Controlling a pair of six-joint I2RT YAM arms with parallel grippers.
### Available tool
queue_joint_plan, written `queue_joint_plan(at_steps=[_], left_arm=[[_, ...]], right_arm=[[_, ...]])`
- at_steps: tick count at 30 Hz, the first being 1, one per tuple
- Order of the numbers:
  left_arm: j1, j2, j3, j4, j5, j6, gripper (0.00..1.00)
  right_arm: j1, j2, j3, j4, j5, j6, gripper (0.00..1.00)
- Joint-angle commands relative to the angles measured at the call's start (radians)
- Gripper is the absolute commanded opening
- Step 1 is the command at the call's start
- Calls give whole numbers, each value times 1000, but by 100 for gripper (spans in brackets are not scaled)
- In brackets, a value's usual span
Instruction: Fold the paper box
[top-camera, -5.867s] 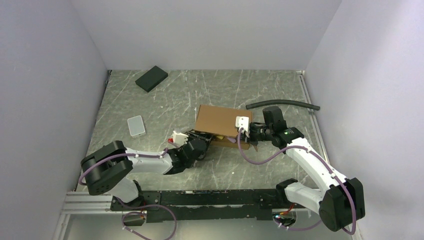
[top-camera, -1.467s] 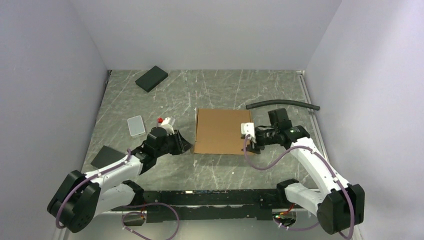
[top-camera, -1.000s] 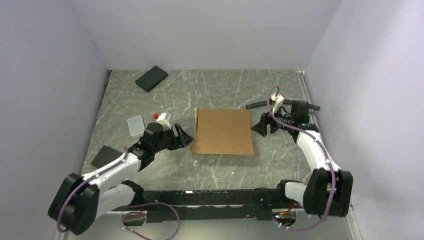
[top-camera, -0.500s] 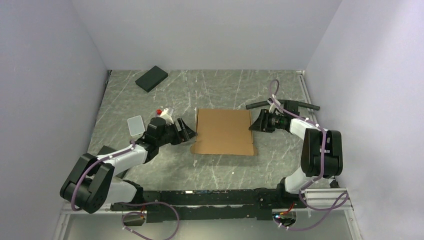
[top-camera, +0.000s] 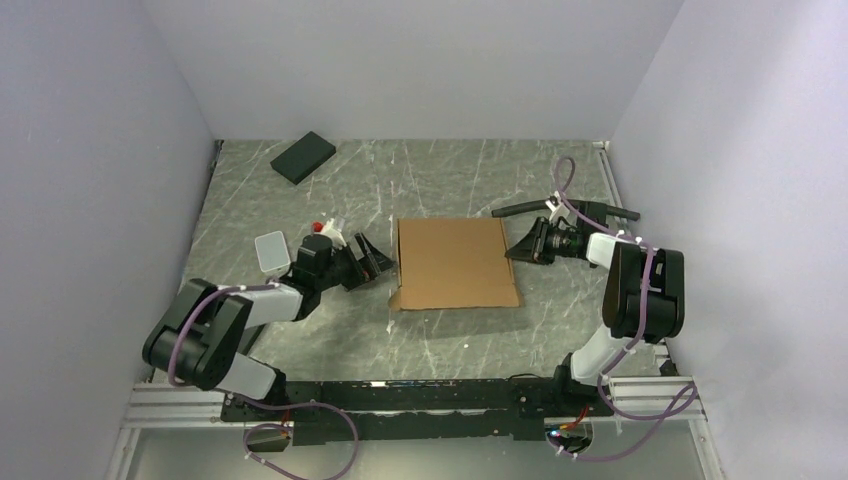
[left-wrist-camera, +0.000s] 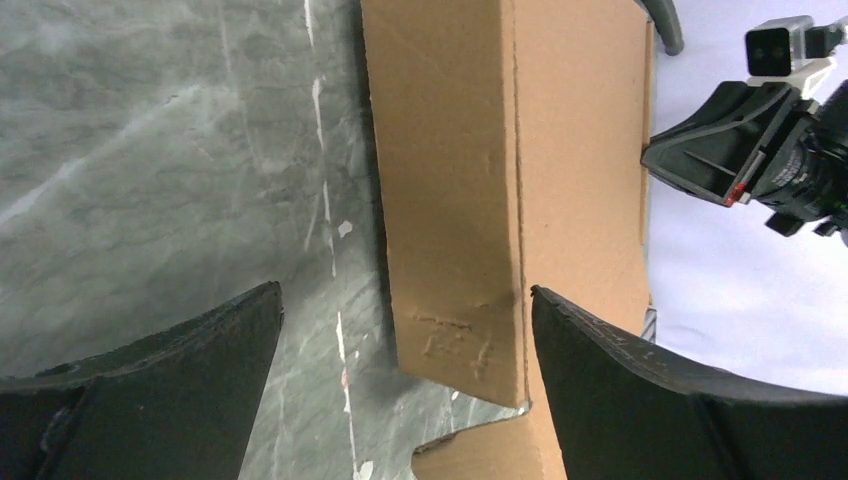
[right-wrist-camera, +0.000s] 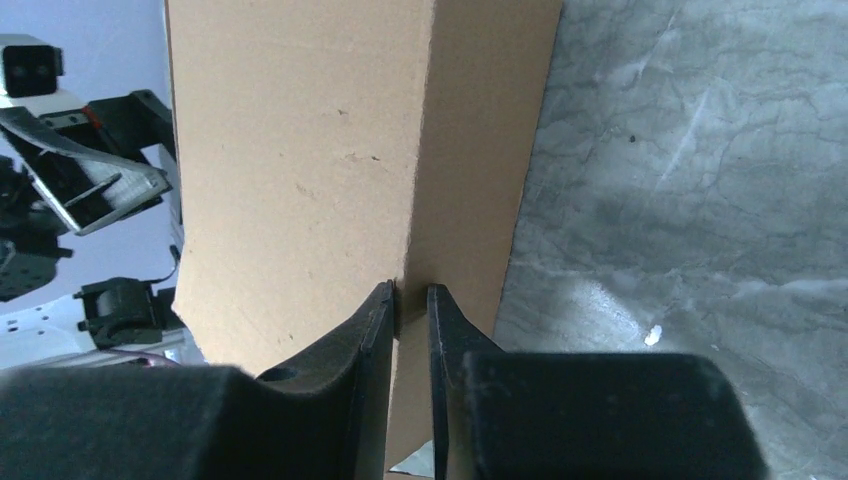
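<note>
Grey marbled tabletop (top-camera: 440, 180) with pale lavender walls on 3 sides. paper box (top-camera: 455, 263) lies flat at centre of the top view, plain brown face up, its lower left corner uneven with a bit of cardboard sticking out. left gripper (top-camera: 372, 262) sits just beside the box's left edge, low to the table. In the left wrist view the left gripper (left-wrist-camera: 400, 300) is spread wide, 1 black finger (left-wrist-camera: 160, 375) at lower left and the other at lower right, with the box's (left-wrist-camera: 470, 200) near side wall and top edge between them; contact not clear. right gripper (top-camera: 517, 245) is at the box's right edge, tips touching or nearly touching it. In the right wrist view the right gripper (right-wrist-camera: 405, 300) has its 2 fingers (right-wrist-camera: 370, 340) almost together, only a thin slit, and the ridge between the box's (right-wrist-camera: 300, 150) top face and side wall runs straight into that slit; cannot tell if any cardboard is really pinched. 1 black pad (top-camera: 303, 157) lies at upper left of the top view, well apart from the box. 1 small pale rectangular piece (top-camera: 271, 250) lies left of the left gripper. 1 black foam tube (top-camera: 570, 206) lies just behind the right gripper, near the right wall.
</note>
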Motion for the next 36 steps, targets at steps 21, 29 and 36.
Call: queue_joint_plan(at_steps=[21,29,36], left_arm=[[-2,421,16,729,267,-288,92],[-29,573,67,917,293,-404,70],[-26,466,46,800,280,-349,42]], right_arm=[[-43,88,19,-20,41,-28,15],[-43,107,25,-27,15,-31,15],[-45,57,42,-49,-14,-67,30]])
